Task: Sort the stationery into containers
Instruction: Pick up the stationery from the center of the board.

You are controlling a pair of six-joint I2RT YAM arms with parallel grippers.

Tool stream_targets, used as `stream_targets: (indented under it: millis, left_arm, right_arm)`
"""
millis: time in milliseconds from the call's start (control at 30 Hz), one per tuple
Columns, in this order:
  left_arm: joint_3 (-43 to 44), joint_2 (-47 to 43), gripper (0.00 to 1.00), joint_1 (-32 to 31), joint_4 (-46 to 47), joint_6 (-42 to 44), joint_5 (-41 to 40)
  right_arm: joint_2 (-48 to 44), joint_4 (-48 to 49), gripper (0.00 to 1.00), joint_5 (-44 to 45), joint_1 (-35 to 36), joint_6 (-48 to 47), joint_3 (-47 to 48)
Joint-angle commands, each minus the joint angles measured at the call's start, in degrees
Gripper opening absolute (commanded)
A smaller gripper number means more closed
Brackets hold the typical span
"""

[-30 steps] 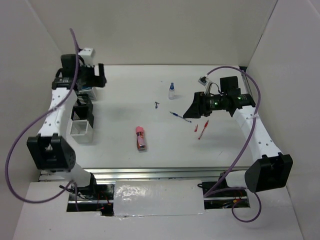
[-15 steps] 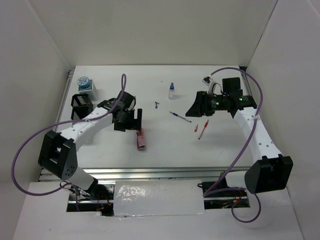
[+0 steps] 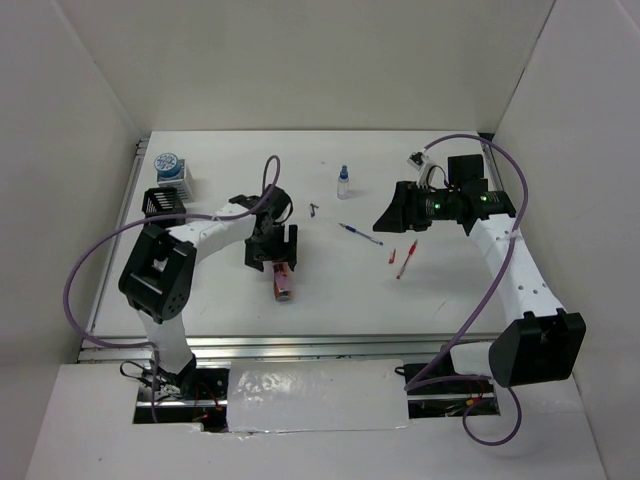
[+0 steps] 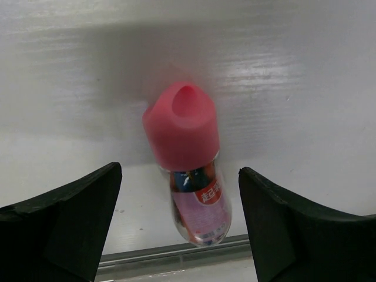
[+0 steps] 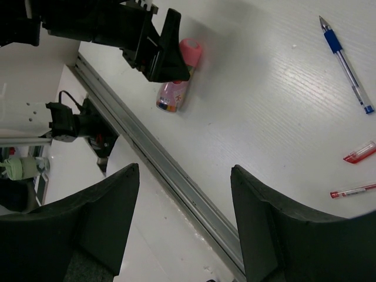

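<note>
Pink-capped tube (image 3: 285,288) — cap half-hidden overhead

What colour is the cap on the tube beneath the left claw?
Pink; the cap shows best in the left wrist view.

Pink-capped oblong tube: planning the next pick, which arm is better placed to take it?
Left. The left fingers, open, frame the pink-capped oblong tube directly below; the right fingers hang far off.
</note>
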Motion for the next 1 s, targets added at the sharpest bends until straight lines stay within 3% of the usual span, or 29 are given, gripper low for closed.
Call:
stream_targets:
  millis: [0, 400, 600, 800, 967]
  left_arm:
    - [4.25, 2.98, 0.92, 0.01, -1.08, -0.94, 1.66]
    - [5.67, 8.36, 0.7, 0.19, -1.17, 0.02, 3.16]
    - [5.67, 6.69, 0.37, 0.45, -0.29, 0.99, 2.46]
    - [6.89, -3.06, 0.0, 1.15, 2.78, 2.57, 0.17]
    - [5.24, -15.44, 0.0, 8.88, 9.37, 6.51, 1.05]
  right_arm:
    - [-0.87, 2.13, 0.7, -1.36, -0.49, -0.06, -0.63]
    - [-0.61, 1.6, 0.69, -1.8, -0.76, -0.59, -0.37]
    - [-0.87, 1.6, 0.69, -1.8, -0.76, -0.59, -0.37]
    - [-1.13, 1.6, 0.69, -1.98, -0.84, -1.02, -0.54]
    - [-0.61, 0.99, 0.69, -2.24, -0.84, -1.64, 0.16]
